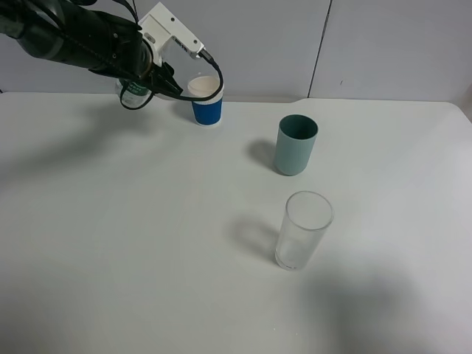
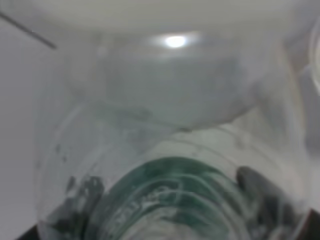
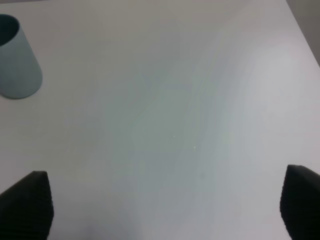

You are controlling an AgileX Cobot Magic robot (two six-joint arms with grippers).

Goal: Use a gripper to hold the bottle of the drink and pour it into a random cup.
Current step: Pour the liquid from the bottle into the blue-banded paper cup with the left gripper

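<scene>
High view: one bottle [image 1: 131,93], clamped in the left gripper [image 1: 141,82] just beside the paper cup [image 1: 206,100]. There are three cups in total, with a teal cup [image 1: 295,146] and an empty-looking glass tumbler [image 1: 302,231].
Left wrist: the bottle [image 2: 170,192] fills the view, contents unclear.
Right wrist: the right gripper [image 3: 165,205] has its jaws wide apart; one teal cup [image 3: 17,62].

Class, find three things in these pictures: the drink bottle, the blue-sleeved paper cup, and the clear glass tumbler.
drink bottle [image 2: 167,180], left wrist view, on its green label band.
paper cup [image 1: 207,111], exterior high view, on its blue sleeve.
glass tumbler [image 1: 301,236], exterior high view, on its side wall.
</scene>
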